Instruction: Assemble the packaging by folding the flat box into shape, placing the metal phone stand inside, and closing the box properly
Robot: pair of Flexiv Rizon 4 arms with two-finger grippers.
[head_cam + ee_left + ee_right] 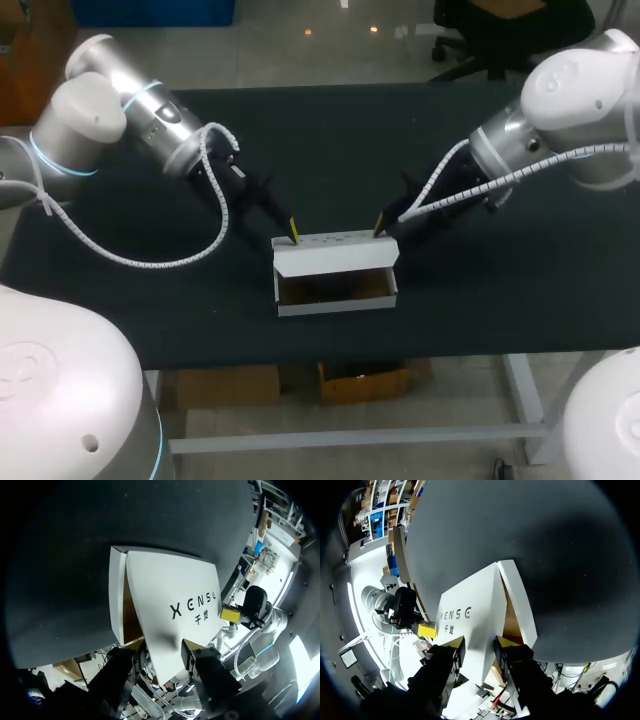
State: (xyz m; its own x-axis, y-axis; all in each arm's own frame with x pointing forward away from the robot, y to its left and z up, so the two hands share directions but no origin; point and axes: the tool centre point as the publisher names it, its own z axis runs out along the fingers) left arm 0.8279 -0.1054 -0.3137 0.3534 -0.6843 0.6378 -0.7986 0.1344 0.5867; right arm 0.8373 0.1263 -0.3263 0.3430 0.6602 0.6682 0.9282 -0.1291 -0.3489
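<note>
The box [335, 258] is smooth white card — bare brown inside — on a matt black table [330, 150].

A wide table [330, 140] with a matte black top. One white cardboard box [335, 275] lies directly on it, close to the near edge and about midway along its length. The box is long and shallow and sits flat on its base. It is open, showing a brown inside, and its white lid is raised along the far side.
</note>
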